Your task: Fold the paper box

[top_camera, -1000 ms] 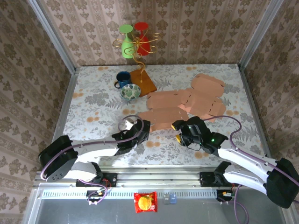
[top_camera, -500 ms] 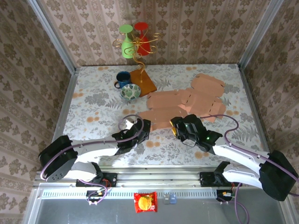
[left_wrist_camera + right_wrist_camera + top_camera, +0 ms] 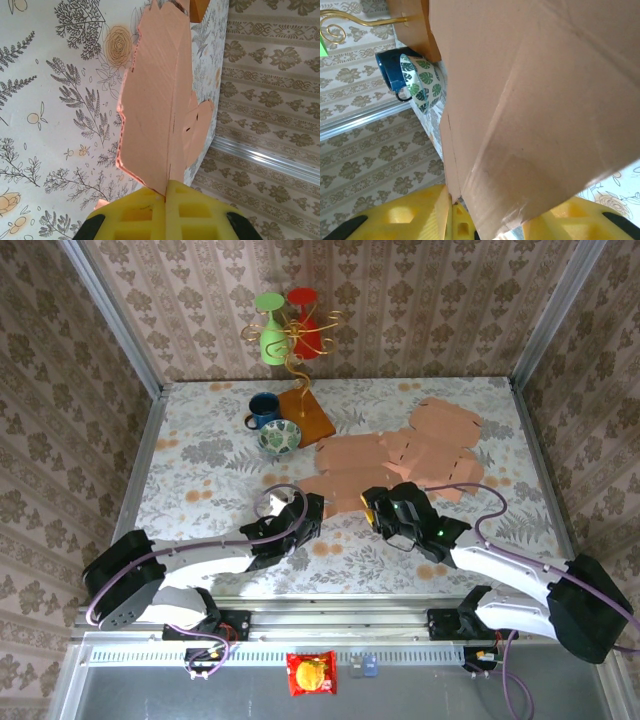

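Note:
The paper box (image 3: pixel 400 455) is a flat salmon-pink cardboard blank lying right of the table's centre. My left gripper (image 3: pixel 308 508) is at its near-left edge. In the left wrist view the yellow fingers (image 3: pixel 135 215) are shut on that edge of the paper box (image 3: pixel 160 95), which stands up on edge away from them. My right gripper (image 3: pixel 372 505) is at the near edge, just right of the left one. In the right wrist view a folded panel of the paper box (image 3: pixel 545 100) runs down between the yellow fingers (image 3: pixel 420 210) of the right gripper (image 3: pixel 495 200), which is still open around it.
A blue mug (image 3: pixel 264 407) and a leaf-patterned bowl (image 3: pixel 279 436) stand left of the box's far end. Behind them is a wooden base (image 3: pixel 308 416) with a gold wire stand holding green and red glasses. Patterned walls close in three sides. A snack packet (image 3: pixel 311 673) lies below the table front.
My right gripper slid left and forward onto the box's near edge, and its jaws narrowed around the cardboard. The left gripper kept its hold and place.

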`<state>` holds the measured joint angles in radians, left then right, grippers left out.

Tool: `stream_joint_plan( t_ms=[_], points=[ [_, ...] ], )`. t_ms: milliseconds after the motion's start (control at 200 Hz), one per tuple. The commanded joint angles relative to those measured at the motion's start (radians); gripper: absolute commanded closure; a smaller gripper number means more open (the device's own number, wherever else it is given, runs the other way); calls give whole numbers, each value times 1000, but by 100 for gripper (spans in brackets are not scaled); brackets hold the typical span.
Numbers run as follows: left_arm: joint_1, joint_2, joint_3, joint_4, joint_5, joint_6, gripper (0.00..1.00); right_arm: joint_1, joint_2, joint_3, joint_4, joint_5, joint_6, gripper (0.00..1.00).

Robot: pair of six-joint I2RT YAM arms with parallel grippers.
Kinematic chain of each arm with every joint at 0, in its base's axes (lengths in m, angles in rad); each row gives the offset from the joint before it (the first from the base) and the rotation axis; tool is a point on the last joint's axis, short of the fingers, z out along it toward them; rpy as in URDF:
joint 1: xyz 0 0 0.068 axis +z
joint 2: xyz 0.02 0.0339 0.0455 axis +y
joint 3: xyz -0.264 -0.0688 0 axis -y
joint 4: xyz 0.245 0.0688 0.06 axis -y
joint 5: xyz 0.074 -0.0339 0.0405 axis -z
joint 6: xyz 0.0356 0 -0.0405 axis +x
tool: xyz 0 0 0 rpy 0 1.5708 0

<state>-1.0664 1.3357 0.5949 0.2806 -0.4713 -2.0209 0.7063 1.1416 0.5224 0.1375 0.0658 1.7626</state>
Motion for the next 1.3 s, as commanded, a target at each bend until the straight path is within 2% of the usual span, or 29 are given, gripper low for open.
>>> stream_joint_plan(
  t_ms=[0,230,595,675,720,770,825,900,975,1100,1295],
  points=[
    [-8,11,29,13,-1,-15,100,7,26,24,43,51,11,60],
    [-6,10,30,13,2,-15,100,2,28,41,40,63,-9,73],
    [-2,-12,29,-13,-6,-6,100,-14,23,68,6,51,-13,100],
    [0,-21,34,-19,-7,12,100,-24,21,84,-5,41,-19,100],
    [4,-35,38,-35,-8,34,88,-35,21,104,-11,31,-38,100],
    [9,-62,52,-77,-10,66,66,-48,22,139,-33,11,-66,100],
    [20,-100,70,-138,-13,118,49,-65,25,178,-43,-9,-101,100],
    [34,-160,93,-234,-20,186,34,-88,31,236,-57,-34,-145,100],
    [47,-216,98,-295,-29,244,28,-114,48,305,-76,-72,-191,100],
    [76,-313,107,-422,-23,280,25,-154,93,450,-144,-153,-251,100],
    [147,-460,192,-610,-40,501,24,-156,93,640,-344,-139,-306,100]
  ],
)
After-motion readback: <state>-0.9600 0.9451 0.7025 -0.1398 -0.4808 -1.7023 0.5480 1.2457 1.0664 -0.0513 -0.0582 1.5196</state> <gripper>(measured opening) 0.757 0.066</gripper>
